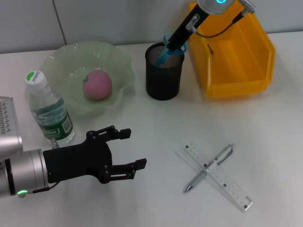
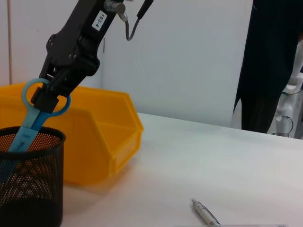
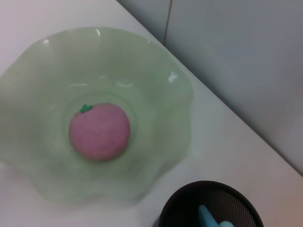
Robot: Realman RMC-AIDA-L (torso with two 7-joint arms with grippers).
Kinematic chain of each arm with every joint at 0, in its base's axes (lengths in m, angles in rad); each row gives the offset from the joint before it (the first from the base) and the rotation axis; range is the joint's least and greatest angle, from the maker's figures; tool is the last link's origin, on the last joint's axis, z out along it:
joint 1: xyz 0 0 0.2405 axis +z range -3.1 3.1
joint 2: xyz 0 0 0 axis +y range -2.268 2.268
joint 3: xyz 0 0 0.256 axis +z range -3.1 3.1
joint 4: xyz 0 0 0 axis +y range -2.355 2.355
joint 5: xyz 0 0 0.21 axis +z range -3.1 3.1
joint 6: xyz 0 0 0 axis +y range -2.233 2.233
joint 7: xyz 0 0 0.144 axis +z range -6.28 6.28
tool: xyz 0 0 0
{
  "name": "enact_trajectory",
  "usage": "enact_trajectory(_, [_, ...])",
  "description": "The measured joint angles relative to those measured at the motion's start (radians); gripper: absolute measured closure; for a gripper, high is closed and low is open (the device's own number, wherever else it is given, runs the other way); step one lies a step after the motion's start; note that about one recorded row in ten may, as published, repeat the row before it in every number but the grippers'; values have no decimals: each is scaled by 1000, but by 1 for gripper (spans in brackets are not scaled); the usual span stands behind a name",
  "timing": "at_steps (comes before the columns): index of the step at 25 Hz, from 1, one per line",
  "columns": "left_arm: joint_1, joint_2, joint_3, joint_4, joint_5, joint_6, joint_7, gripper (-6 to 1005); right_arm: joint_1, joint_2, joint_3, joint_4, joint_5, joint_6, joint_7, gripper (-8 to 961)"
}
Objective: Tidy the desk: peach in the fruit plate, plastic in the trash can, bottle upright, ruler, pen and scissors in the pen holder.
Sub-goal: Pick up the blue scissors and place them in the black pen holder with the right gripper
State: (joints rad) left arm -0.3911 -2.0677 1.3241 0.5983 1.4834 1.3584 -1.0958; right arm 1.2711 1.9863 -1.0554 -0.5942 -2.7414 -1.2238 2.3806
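Observation:
My right gripper (image 1: 176, 43) is shut on the handle of the blue scissors (image 1: 166, 53), whose blades reach down into the black mesh pen holder (image 1: 163, 78). The left wrist view shows the same grip: the right gripper (image 2: 47, 97), the scissors (image 2: 32, 124) and the pen holder (image 2: 33, 189). A pink peach (image 1: 97, 85) lies in the green fruit plate (image 1: 120, 61). The bottle (image 1: 47, 108) stands upright at the left. A clear ruler (image 1: 227, 182) and a silver pen (image 1: 210, 169) lie crossed at the front right. My left gripper (image 1: 136, 148) hovers open near the bottle. The plastic is out of view.
A yellow bin (image 1: 236, 52) stands behind and to the right of the pen holder, close to my right arm. The white table's front edge is near my left arm. A dark-clothed person (image 2: 274, 61) stands beyond the table's right side.

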Motion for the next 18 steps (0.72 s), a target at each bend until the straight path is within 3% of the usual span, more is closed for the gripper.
enact_trajectory(6, [0, 0, 0, 0, 0, 0, -3, 144, 2, 1, 0, 2, -21, 2, 23, 816])
enact_trajectory(14, [0, 0, 0, 0, 0, -1, -3, 144, 2, 9, -1, -7, -27, 13, 39, 607])
enact_trajectory(18, [0, 0, 0, 0, 0, 0, -3, 145, -2, 16, -2, -21, -34, 14, 41, 452])
